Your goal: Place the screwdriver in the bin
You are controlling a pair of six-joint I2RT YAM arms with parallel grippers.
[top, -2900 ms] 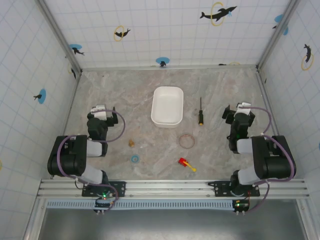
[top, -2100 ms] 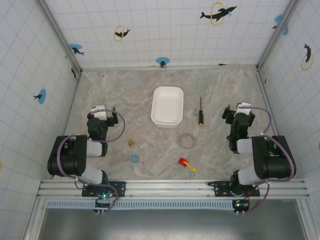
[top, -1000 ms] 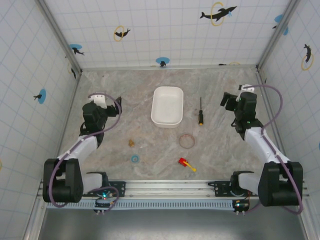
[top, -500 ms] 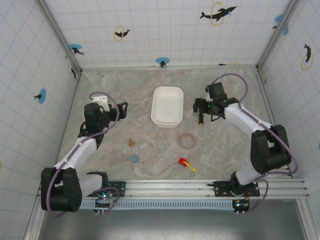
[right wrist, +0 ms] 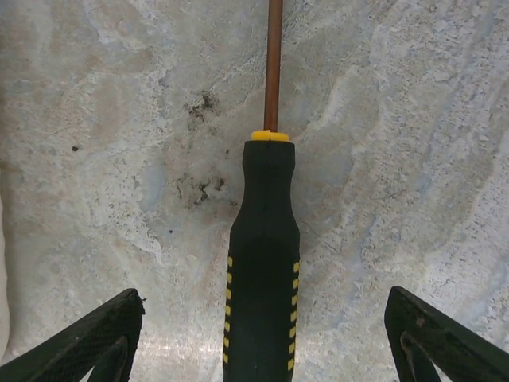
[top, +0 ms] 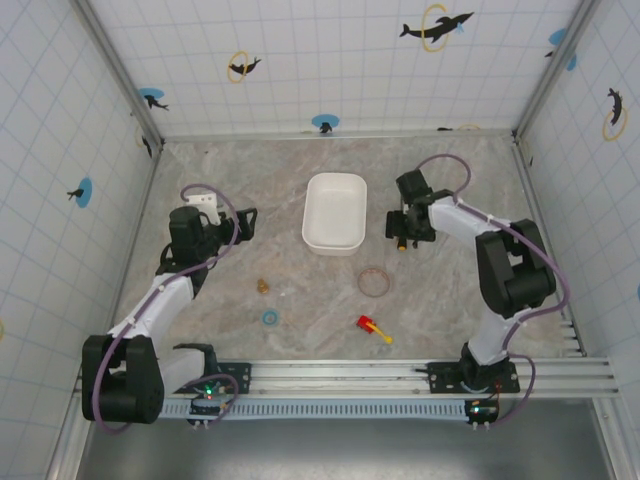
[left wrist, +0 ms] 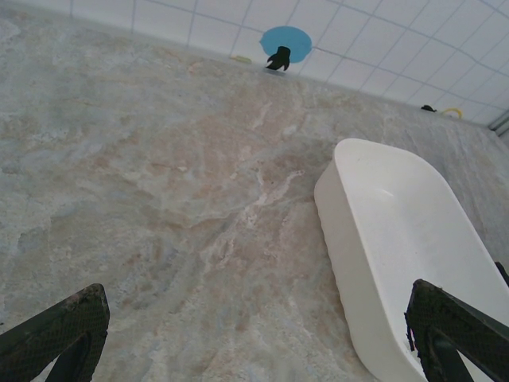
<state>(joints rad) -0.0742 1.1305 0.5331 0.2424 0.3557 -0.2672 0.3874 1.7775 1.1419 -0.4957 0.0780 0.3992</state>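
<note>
Your right gripper (right wrist: pixel 262 296) has swung in from the right side and is now hovering over the screwdriver (right wrist: pixel 263 199), jaws spread wide either side of the handle, nothing clenched yet. The screwdriver is lying on the table (top: pixel 300 290) just right of the bin (top: pixel 335 180), so you're looking set for the grasp. Your left gripper (top: pixel 243 222) is hanging wide apart too.

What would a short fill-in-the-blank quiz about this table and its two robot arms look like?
1. The right gripper hovers over the screwdriver with its jaws ____.
2. The screwdriver's handle is black and ____.
3. Inside, the white bin is ____.
4. In the top view, the screwdriver lies to the bin's ____.
Missing words: open; yellow; empty; right.
</note>
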